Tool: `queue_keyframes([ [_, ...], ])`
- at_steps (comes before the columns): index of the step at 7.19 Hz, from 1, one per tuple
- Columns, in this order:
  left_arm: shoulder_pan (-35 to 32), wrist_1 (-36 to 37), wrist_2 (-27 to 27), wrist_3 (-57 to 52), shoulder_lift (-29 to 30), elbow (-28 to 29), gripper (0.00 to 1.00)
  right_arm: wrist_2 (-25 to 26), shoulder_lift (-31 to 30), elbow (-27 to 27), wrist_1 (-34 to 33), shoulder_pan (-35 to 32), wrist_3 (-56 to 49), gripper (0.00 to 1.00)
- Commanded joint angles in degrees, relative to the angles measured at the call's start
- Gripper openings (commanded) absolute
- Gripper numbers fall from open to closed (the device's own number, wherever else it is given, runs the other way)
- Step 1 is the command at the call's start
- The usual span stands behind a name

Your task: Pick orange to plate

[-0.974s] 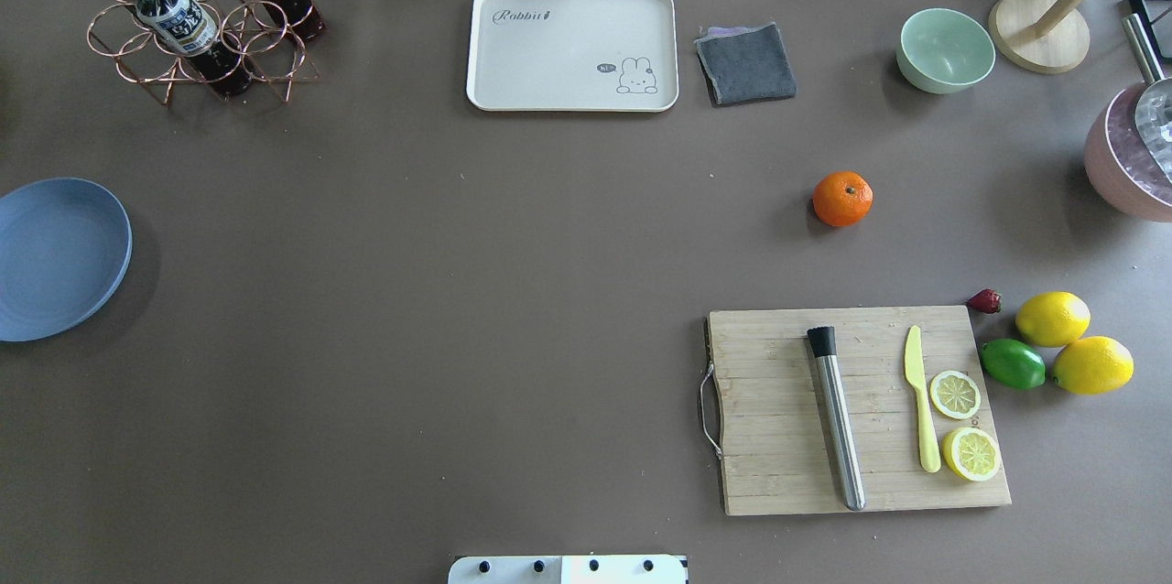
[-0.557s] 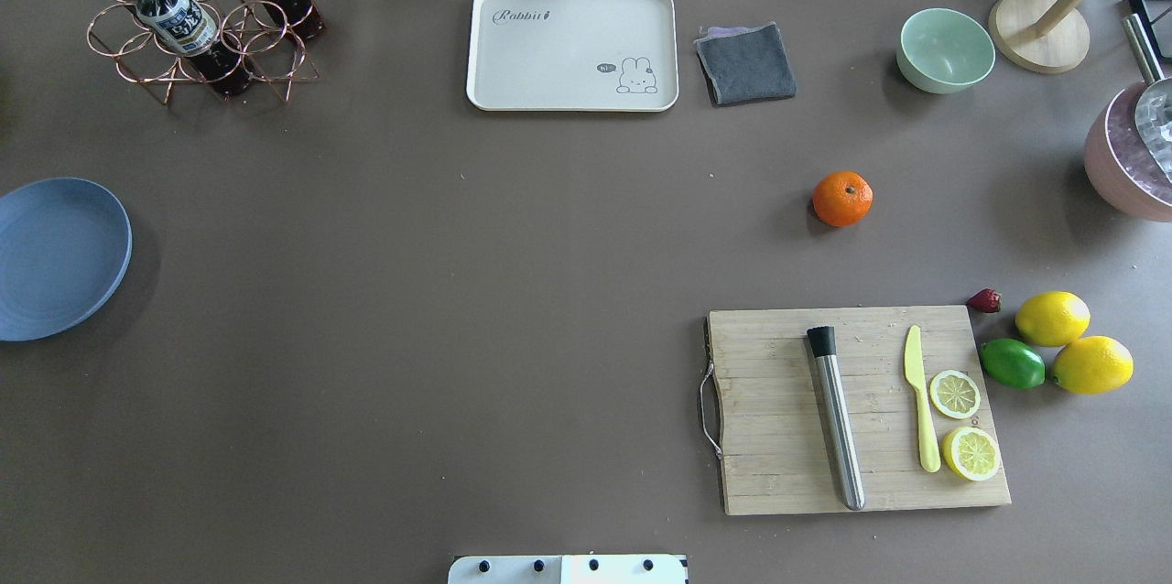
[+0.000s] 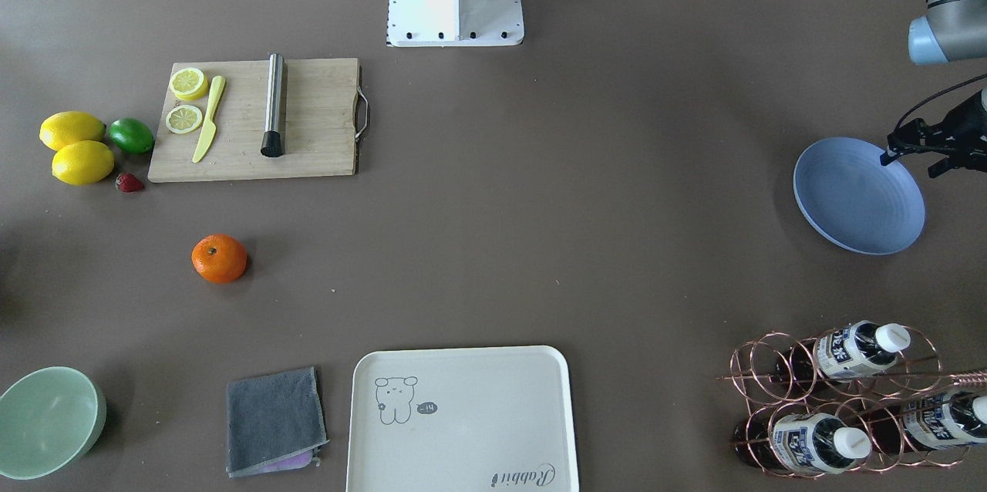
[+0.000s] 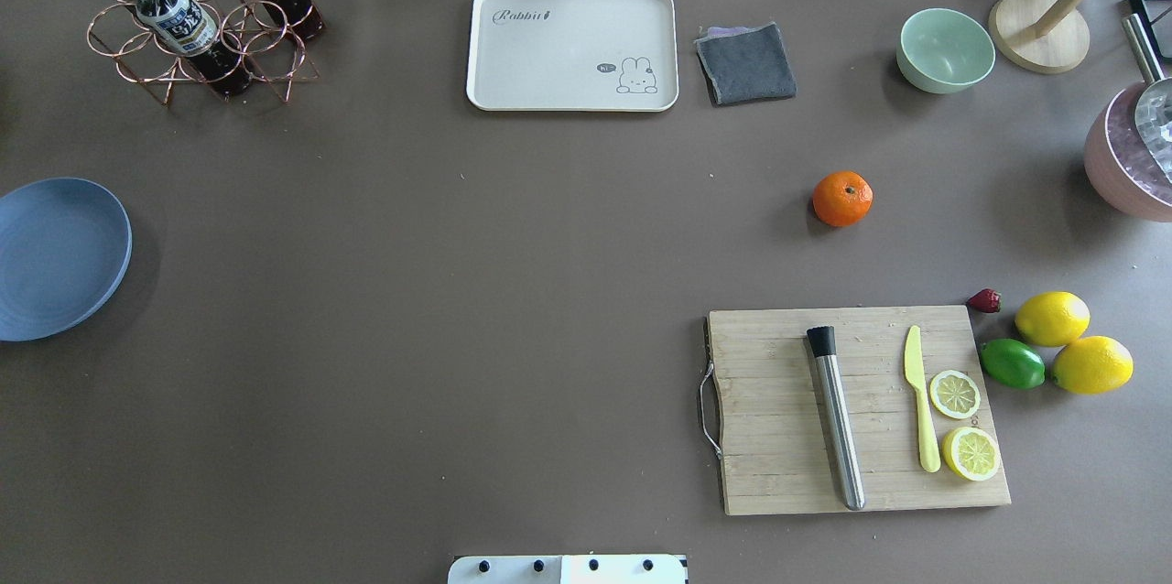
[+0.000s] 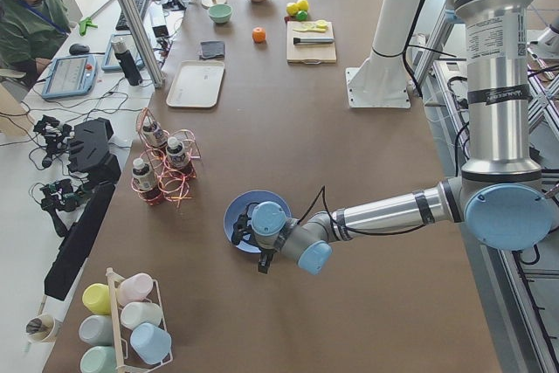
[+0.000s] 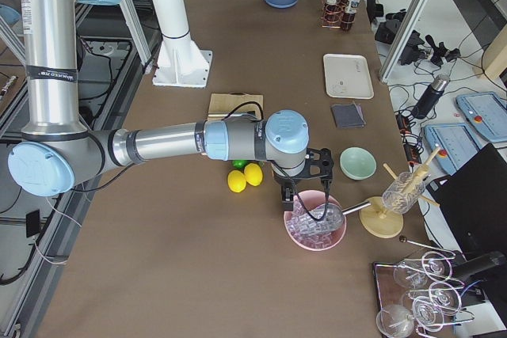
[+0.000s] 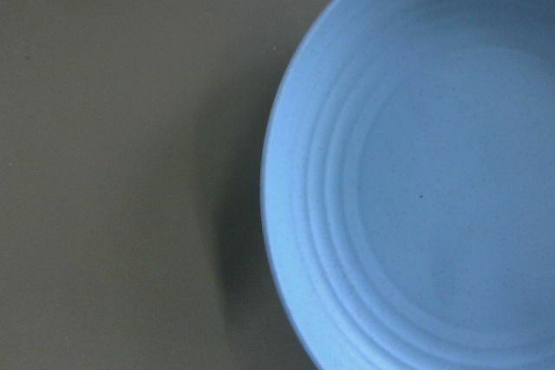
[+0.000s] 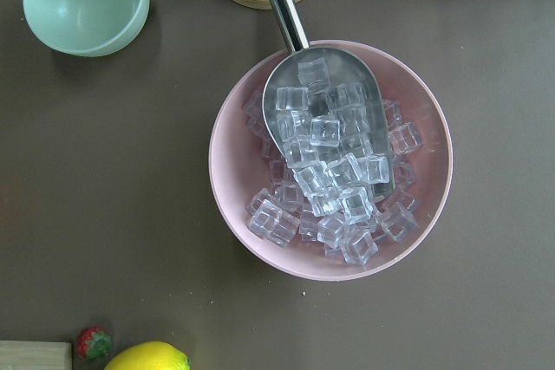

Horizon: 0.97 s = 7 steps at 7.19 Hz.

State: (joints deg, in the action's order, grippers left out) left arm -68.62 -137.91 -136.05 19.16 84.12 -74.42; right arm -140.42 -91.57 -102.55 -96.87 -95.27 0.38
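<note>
Beyond the cutting board (image 4: pixel 861 410), the orange (image 4: pixel 842 198) sits right of centre in the overhead view. It is probably light, firm and apt to roll; grip across its middle. The left gripper (image 3: pixel 910 162), fingers parted, overhangs the plate (image 4: pixel 55 259) at far left. The right gripper (image 6: pixel 305 194) is parted too.

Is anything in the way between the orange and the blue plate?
Nothing visible. Only bare table lies between the orange and the plate; the tray and the board sit off to either side of that path.
</note>
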Motion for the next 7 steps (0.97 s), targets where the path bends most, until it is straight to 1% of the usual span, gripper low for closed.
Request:
queue_keyframes([
  [1,0.68,0.01,0.08,0.00,1.39,1.29,0.98,-0.03,-0.19,-0.10,0.01,0.00,-0.03,1.00],
  [2,0.68,0.01,0.08,0.18,2.18,2.25,0.61,-0.03,-0.36,-0.36,-0.08,0.00,-0.03,1.00],
  [3,0.68,0.01,0.17,1.22,2.27,2.52,0.01,-0.03,-0.45,-0.37,-0.08,0.00,-0.03,1.00],
  [5,0.59,0.01,-0.09,2.80,2.27,1.74,0.00,-0.03,-0.45,-0.37,0.01,0.00,-0.03,1.00],
  [7,0.33,-0.16,-0.45,7.97,2.62,1.65,0.00,-0.03,-0.54,-0.45,0.01,0.00,-0.03,1.00],
])
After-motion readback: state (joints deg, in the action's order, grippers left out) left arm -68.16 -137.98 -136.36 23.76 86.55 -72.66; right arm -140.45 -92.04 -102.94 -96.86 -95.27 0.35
